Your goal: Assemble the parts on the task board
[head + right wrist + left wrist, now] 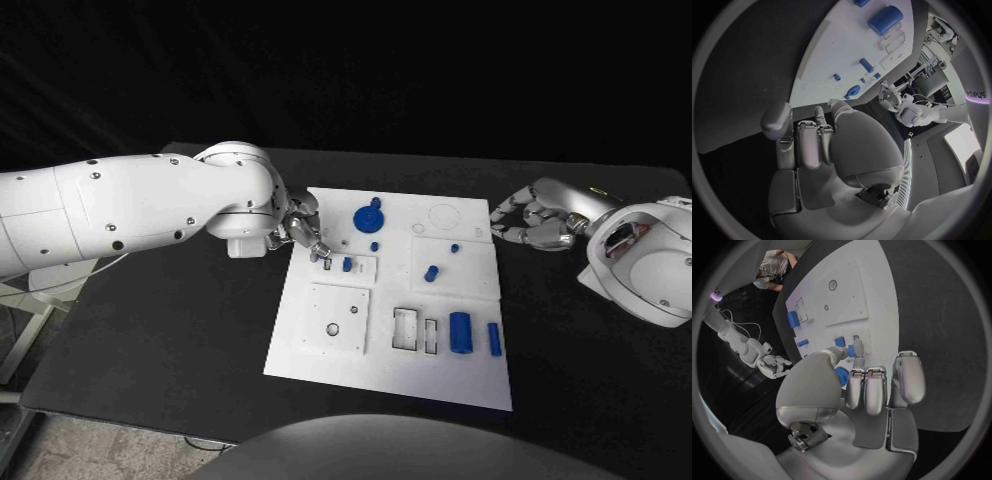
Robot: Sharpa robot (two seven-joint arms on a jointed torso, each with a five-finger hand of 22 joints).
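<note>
On the black counter (159, 340) lay the white board (335, 365). Nearest on it stood a large blue cylinder (460, 332) beside a slimmer blue bar (495, 339); farther in sat a small blue peg (430, 271), and beyond it a blue disc (369, 216). The left hand (302, 232) hovered at the board's left edge, fingers curled in; whether it held anything I could not tell. The right hand (531, 222) hovered off the far right corner, fingers curled on nothing. No writing was readable on the board.

task board (387, 375) mid-table (173, 350), parts (460, 332) on it, left hand (300, 228) at its left edge, right hand (531, 222) right
</note>
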